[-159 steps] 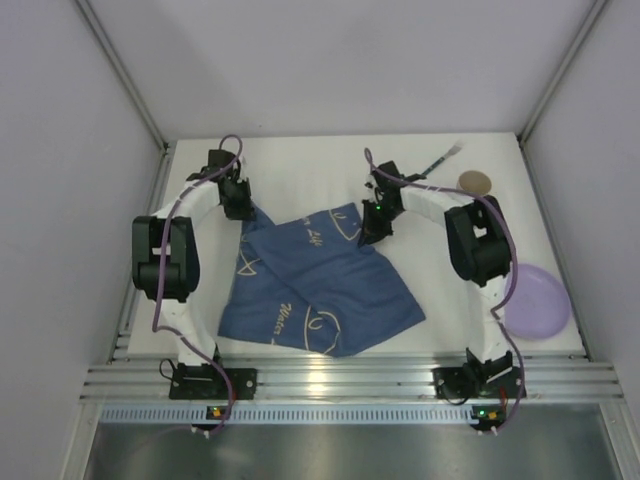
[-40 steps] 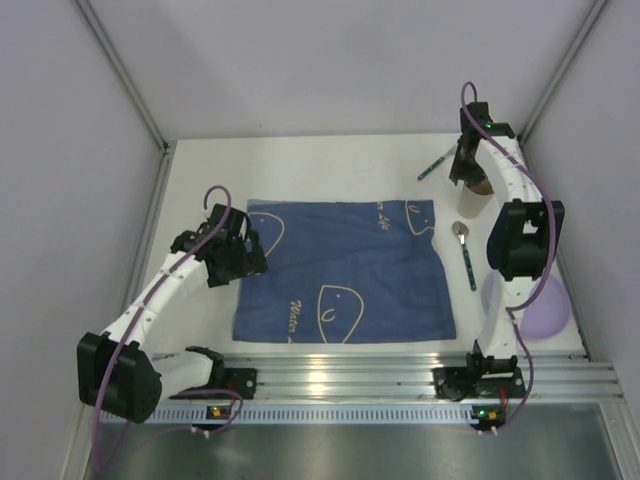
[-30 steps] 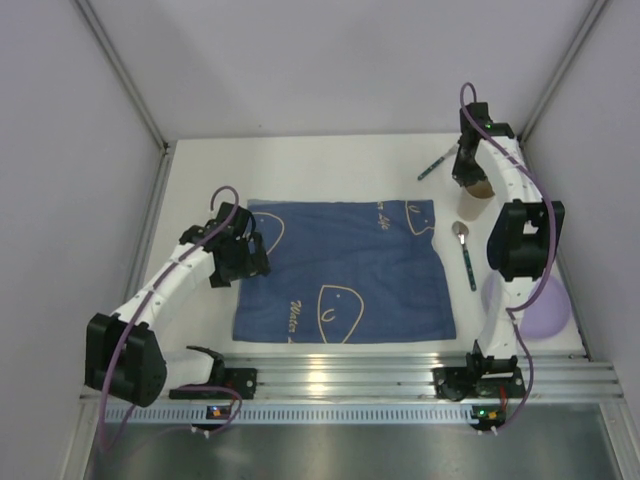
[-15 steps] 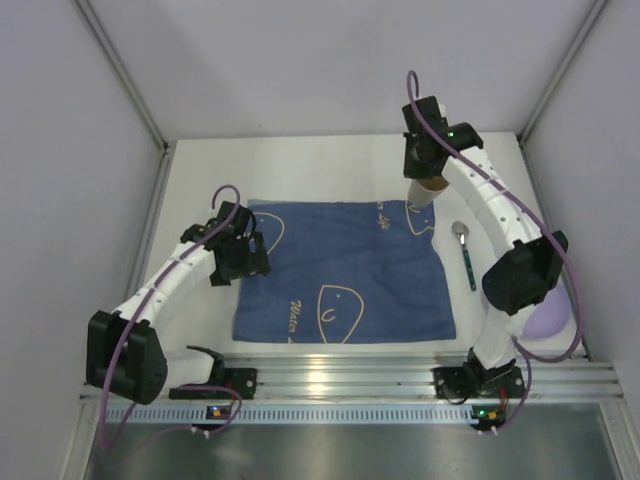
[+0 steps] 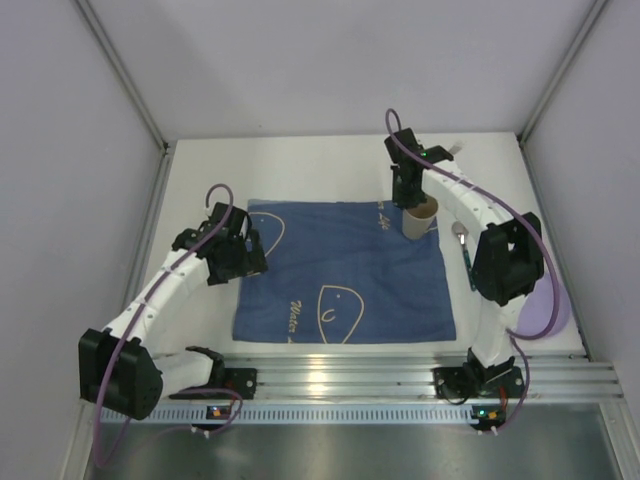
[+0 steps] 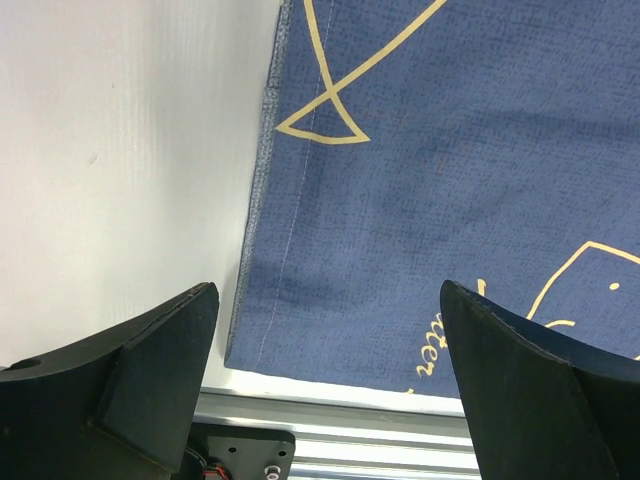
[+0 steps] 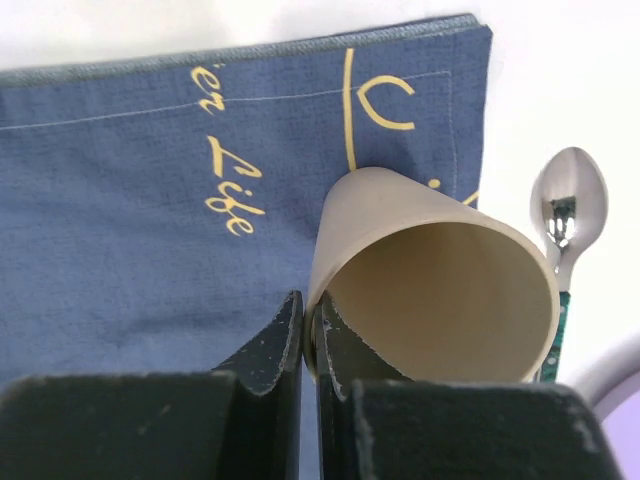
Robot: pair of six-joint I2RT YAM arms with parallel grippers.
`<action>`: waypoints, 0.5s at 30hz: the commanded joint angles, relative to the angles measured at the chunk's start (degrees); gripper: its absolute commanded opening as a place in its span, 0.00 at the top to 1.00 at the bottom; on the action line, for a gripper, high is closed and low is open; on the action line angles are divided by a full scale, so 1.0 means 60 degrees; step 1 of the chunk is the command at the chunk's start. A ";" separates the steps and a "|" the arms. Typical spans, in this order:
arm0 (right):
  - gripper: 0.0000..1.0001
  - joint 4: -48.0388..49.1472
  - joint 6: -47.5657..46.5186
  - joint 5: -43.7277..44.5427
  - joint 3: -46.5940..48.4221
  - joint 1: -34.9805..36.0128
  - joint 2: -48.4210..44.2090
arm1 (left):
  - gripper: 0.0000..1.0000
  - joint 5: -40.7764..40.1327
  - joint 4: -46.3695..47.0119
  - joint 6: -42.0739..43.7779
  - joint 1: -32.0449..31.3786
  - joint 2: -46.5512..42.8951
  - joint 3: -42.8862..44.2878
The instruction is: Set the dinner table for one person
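Tan cup [image 5: 420, 218] sits over the 1 o'clock corner of blue cloth [image 5: 345, 270] on white dinner table [image 5: 300, 165]; half a second ago it hung past the cloth's far edge. Left gripper [image 5: 238, 255] is at the cloth's 9 o'clock edge.

Left wrist: jaws spread wide, empty, above the cloth hem.

Right wrist: right gripper [image 7: 303, 325] pinches the cup wall at the rim, cup tilted. Spoon [image 7: 568, 205] lies at the cup's 3 o'clock.

I'm working in a lab test cell: plain grey panels [image 5: 330, 60] wall in the white table [image 5: 320, 165], and aluminium rails [image 5: 350, 380] carry both arm bases [image 5: 215, 380] at its near edge.
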 commanded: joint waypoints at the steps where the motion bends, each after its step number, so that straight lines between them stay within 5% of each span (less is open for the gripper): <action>1: 1.00 0.0753 0.0041 -0.0155 -0.0175 0.0122 0.0007 | 0.02 -0.0239 -0.0170 -0.0128 0.0012 -0.0296 -0.0010; 7: 0.98 0.0915 0.0070 -0.0288 -0.0556 0.0137 -0.0052 | 0.02 -0.0283 -0.0185 -0.0129 -0.0003 -0.0326 -0.0024; 9: 0.87 0.0871 0.0070 -0.0244 -0.0527 0.0122 -0.0154 | 0.02 -0.0269 -0.0156 -0.0143 -0.0003 -0.0326 -0.0039; 10: 0.63 0.0871 0.0041 -0.0215 -0.0527 0.0137 -0.0212 | 0.03 -0.0283 -0.0170 -0.0143 -0.0003 -0.0326 -0.0039; 11: 0.53 0.0842 0.0027 -0.0171 -0.0455 0.0122 -0.0329 | 0.03 -0.0254 -0.0156 -0.0129 0.0012 -0.0297 -0.0054; 15: 0.37 0.0433 -0.0047 0.0004 0.0086 0.0137 -0.0593 | 0.03 -0.0225 -0.0112 -0.0114 -0.0003 -0.0238 -0.0068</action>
